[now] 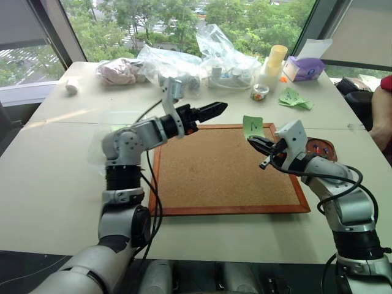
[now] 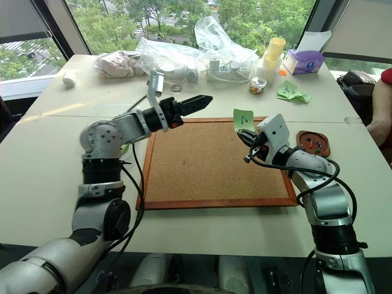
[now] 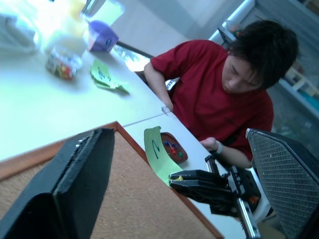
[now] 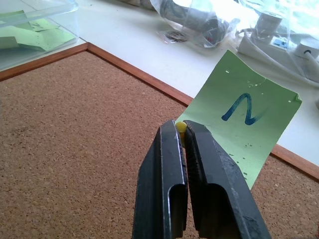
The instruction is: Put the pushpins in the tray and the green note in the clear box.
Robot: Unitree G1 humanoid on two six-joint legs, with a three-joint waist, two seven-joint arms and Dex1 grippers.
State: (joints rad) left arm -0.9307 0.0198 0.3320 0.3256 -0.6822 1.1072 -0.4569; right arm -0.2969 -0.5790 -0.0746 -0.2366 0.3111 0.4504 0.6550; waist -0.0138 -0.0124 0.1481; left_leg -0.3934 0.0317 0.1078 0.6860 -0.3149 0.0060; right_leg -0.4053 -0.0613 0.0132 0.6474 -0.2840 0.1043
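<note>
Pale worktop [image 1: 55,184] beside large windows, trees outside. Corkboard [image 1: 226,171], wood-framed, flat at the centre of the worktop. Right gripper [image 4: 182,130]: raised over the right far part of the corkboard, its two black fingers pressed together, pinching the green note [image 4: 239,117] at one lower corner together with a small yellow-headed pushpin [image 4: 180,126] caught between the fingertips; the note stands upright, off the board, with a dark blue squiggle on its face. Left gripper [image 1: 211,111]: held level above the far left edge of the corkboard, pointing right toward the note but apart from it, fingers spread wide in the left wrist view, carrying nothing. Tray [image 2: 313,143]: reddish-brown, shallow, on the worktop just right of the corkboard's far right corner, behind the right arm; red, blue and green pushpins [image 3: 173,148] lie inside it. Clear box [image 4: 35,32]: on the worktop just left of the corkboard's far left corner, green notes already lying in it. Far side of the worktop: crinkly clear plastic bags [image 1: 208,58], a small jar [image 1: 260,92] of coloured bits, a stack of yellow cups [image 1: 275,59], a purple tissue box [image 1: 306,68] and loose green paper scraps [image 1: 294,98]. Person in a red shirt [image 3: 209,94], seated at the right edge of the worktop.
</note>
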